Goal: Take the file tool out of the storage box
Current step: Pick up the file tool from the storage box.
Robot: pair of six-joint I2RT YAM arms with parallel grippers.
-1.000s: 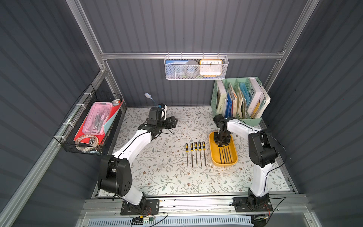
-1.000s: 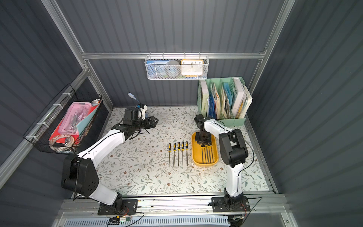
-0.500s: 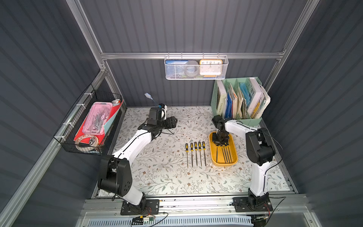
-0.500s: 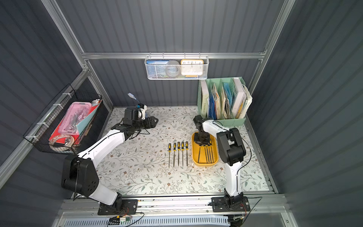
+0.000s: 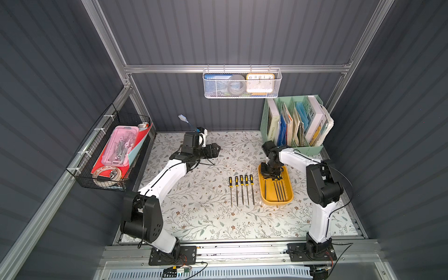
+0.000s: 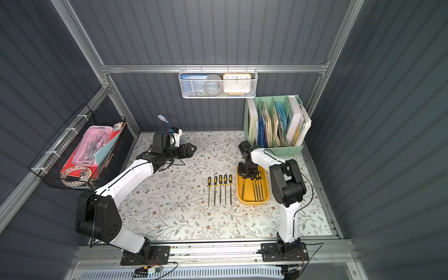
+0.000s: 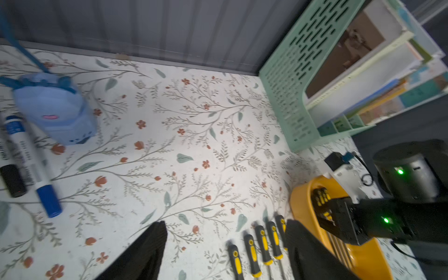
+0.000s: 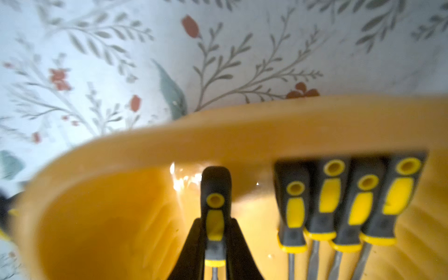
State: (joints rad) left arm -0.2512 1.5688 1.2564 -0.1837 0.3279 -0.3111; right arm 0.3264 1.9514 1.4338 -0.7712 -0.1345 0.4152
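File tool (image 8: 215, 211), with a grey-and-yellow handle, sits inside the yellow storage box (image 8: 266, 126) at the end nearest the back wall. The right gripper (image 8: 215, 224) is clamped on its handle, with a black finger pressed against each side. Whether the tool rests on the box floor I cannot tell. Four other files (image 8: 344, 201) lie side by side in the same box, near it but apart. In a top view, five files (image 5: 242, 189) lie in a row on the floral tabletop (image 5: 206, 218) just beside the box. The left gripper (image 7: 225, 224) hovers with fingers spread, holding nothing, well apart from the box.
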